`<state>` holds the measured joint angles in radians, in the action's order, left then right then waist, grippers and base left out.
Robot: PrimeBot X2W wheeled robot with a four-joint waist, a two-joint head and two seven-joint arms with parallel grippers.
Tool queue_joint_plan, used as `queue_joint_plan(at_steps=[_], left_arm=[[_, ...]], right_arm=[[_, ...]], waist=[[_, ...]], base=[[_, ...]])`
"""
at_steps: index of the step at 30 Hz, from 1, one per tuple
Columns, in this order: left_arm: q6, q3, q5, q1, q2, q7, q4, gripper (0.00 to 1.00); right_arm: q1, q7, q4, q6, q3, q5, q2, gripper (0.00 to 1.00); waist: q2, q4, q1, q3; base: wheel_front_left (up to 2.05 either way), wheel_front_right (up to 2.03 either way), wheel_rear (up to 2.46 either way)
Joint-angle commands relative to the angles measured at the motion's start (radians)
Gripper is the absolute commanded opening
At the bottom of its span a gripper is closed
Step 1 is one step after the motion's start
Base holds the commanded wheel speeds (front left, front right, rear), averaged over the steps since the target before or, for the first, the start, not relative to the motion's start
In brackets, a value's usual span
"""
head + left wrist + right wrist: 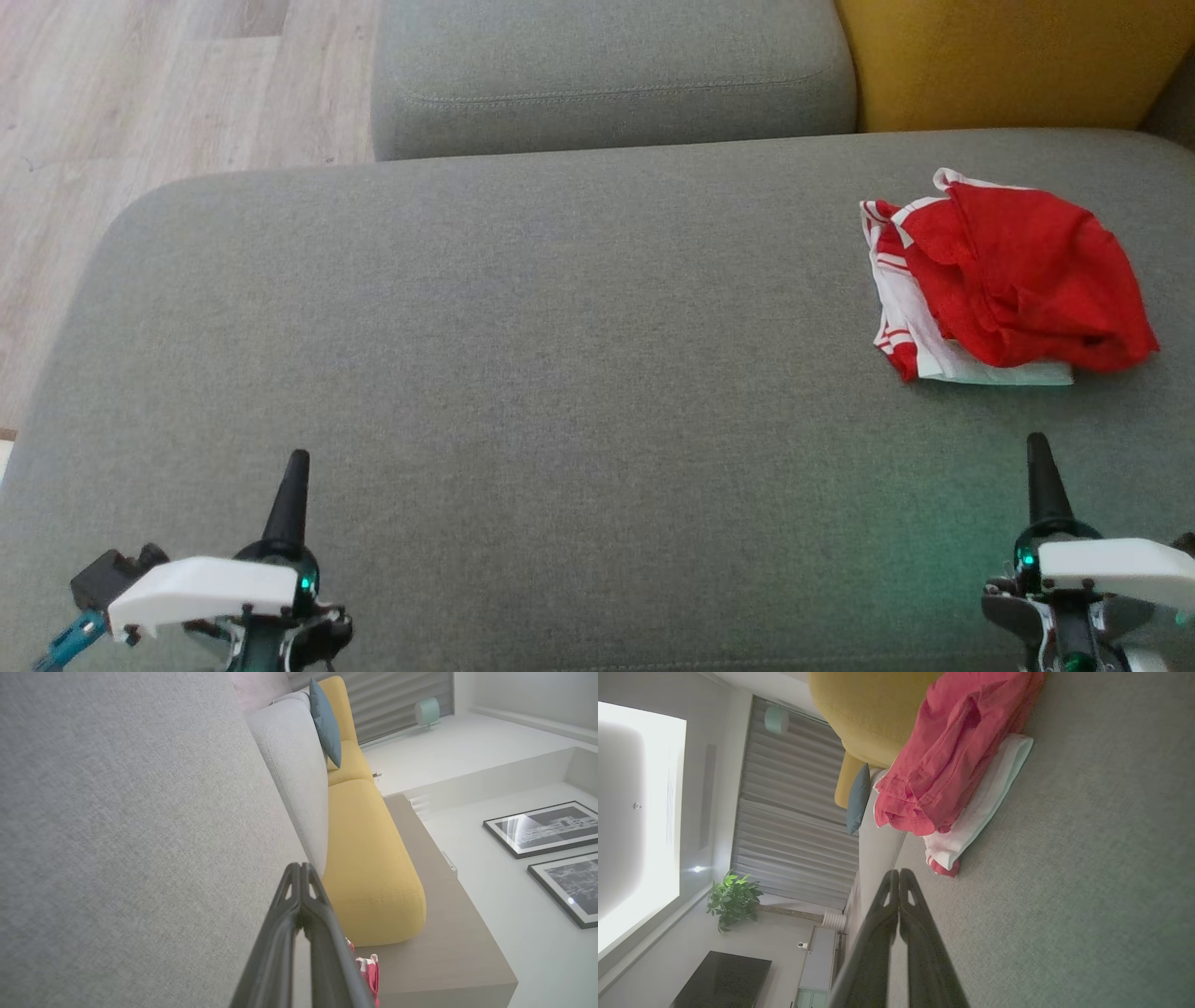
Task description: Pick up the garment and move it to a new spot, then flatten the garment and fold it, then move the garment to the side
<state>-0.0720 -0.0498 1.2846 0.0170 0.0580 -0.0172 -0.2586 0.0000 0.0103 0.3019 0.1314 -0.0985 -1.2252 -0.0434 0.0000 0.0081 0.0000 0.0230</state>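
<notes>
left claw [298, 459] and right claw [1036, 442] are hovering pinched closed, empty, with a crumpled red-and-white cloth garment [1013, 280] lying on the grey fabric sofa seat [560, 327].

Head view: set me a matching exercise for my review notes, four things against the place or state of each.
Things:
1 garment
2 left tool
3 right tool
4 yellow cushion

Places or states:
a top right corner, behind the seat
b lower left, shut
c red and white heap on the right of the seat
d lower right, shut, just short of the garment

Pairs: 1-c, 2-b, 3-d, 4-a
</notes>
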Motion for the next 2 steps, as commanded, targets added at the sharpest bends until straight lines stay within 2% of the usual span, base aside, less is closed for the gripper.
queue_joint_plan(at_steps=[1,2], left_arm=[[-0.016,0.04,0.032,-0.057,0.014,0.012,0.029,0.0],[-0.017,0.043,0.042,-0.059,0.014,0.015,0.029,0.0]], right_arm=[[-0.061,0.01,-0.04,-0.001,0.013,-0.036,-0.005,0.0],[-0.062,0.013,-0.041,-0.001,0.012,-0.047,-0.005,0.0]], waist=[[0.0,0.0,0.0,-0.001],[0.0,-0.001,0.0,-0.002]], base=[[0.0,0.0,0.0],[0.0,0.0,0.0]])
